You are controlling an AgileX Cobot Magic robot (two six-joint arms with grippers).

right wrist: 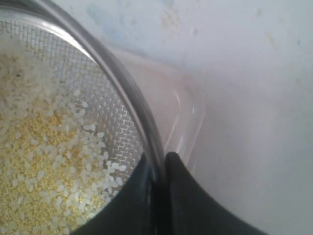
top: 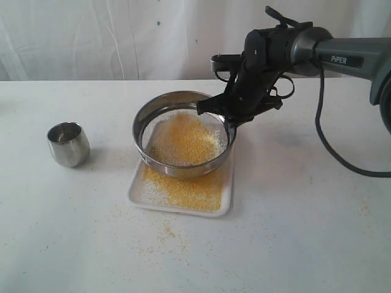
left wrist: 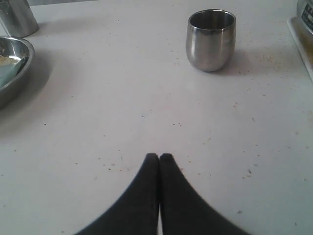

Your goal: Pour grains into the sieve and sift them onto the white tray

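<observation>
The sieve (top: 182, 135), a wide steel ring with a mesh bottom, hangs tilted just above the white tray (top: 226, 195). Yellow grains (top: 183, 139) lie on its mesh, and more grains (top: 183, 186) cover the tray beneath. My right gripper (top: 231, 119) is shut on the sieve's rim at its right side. In the right wrist view the rim (right wrist: 122, 83) runs between the two black fingers (right wrist: 157, 164), with yellow and white grains (right wrist: 44, 161) on the mesh and the tray's corner (right wrist: 188, 112) below. My left gripper (left wrist: 159, 156) is shut and empty above the bare table.
A small rounded steel cup (top: 68, 144) stands upright left of the tray, and shows in the left wrist view too as the cup (left wrist: 211, 39). A steel bowl (left wrist: 10, 66) and another steel vessel (left wrist: 17, 17) sit at that view's edge. Spilled grains (top: 165, 235) dot the table in front of the tray.
</observation>
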